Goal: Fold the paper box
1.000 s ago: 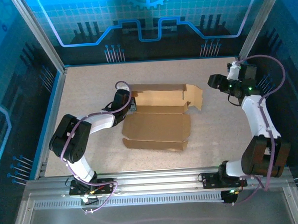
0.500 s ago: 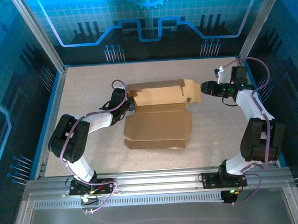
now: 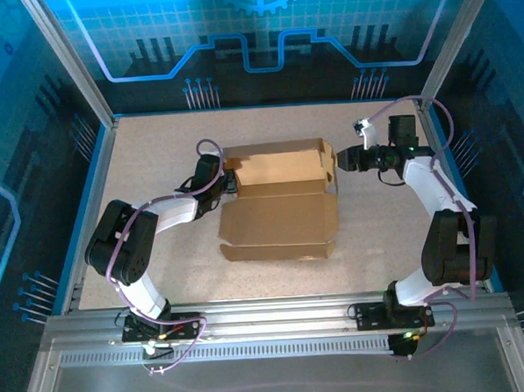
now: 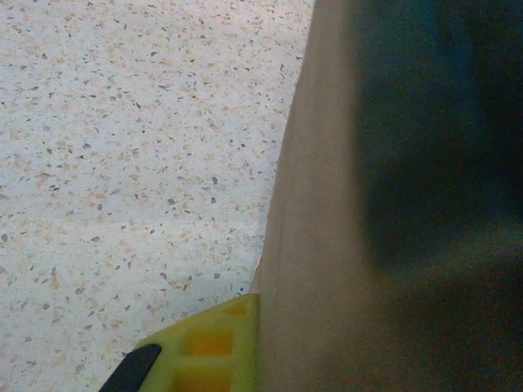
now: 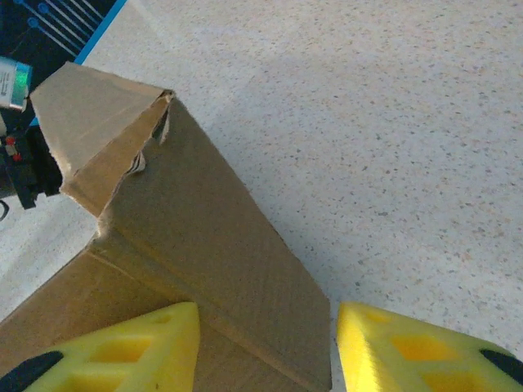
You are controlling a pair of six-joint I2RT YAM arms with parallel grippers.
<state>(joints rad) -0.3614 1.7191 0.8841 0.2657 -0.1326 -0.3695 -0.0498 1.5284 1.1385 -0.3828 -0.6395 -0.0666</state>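
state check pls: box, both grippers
paper box: partly folded, near panel flat on the table, far wall and right end flap raised.
left gripper: shut on the box's left end.
right gripper: open, fingertips against the outer face of the right end flap.

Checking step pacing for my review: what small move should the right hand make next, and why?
Probably keep pushing the right hand inward against the raised right end flap of the plain brown corrugated cardboard box; the flap sits in front of its open yellow fingers, ungripped.
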